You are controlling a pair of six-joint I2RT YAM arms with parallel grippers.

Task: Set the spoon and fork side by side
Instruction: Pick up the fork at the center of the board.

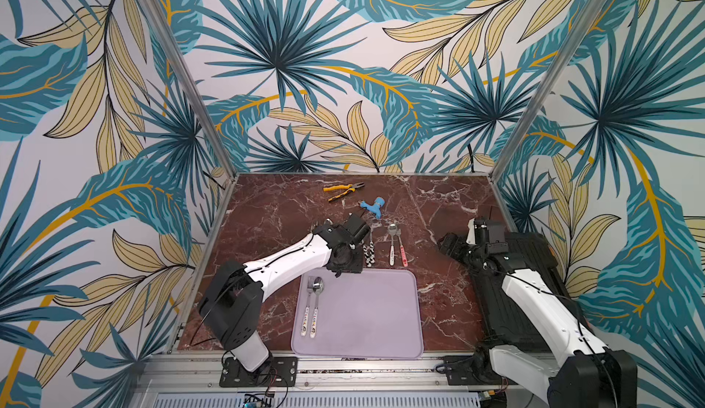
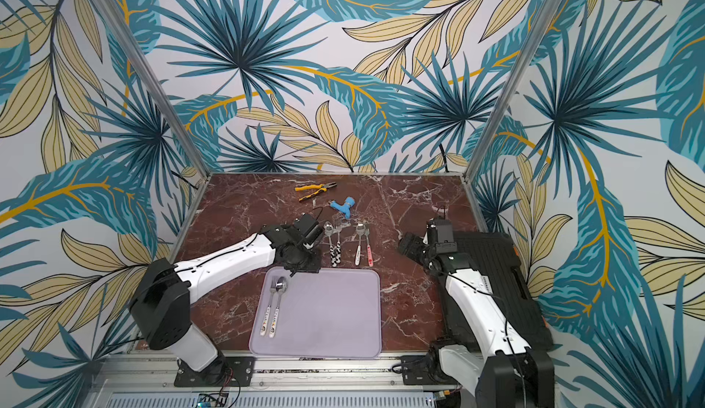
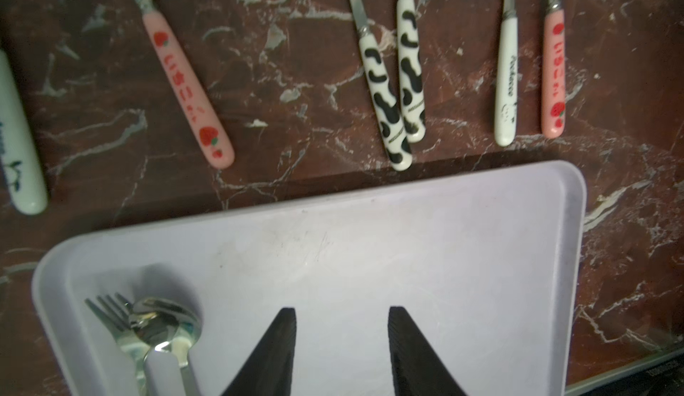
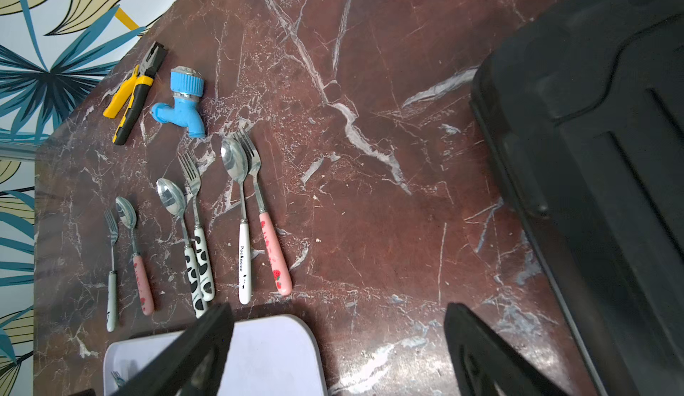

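"Left wrist view: the spoon [image 3: 163, 323] and fork [image 3: 107, 307] lie side by side in a corner of the tray [image 3: 444, 246], left gripper [image 3: 342, 311] partly open above, empty. Any risk?"
"The bowl overlaps the tines (slightly); a low pass could scatter them. Right gripper [image 4: 338, 307] gapes, empty."

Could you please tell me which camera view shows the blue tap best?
The right wrist view: the blue tap lies large, unblocked, beside the pliers. In both top views the blue tap is small, at the back of the table. The left wrist view misses it.
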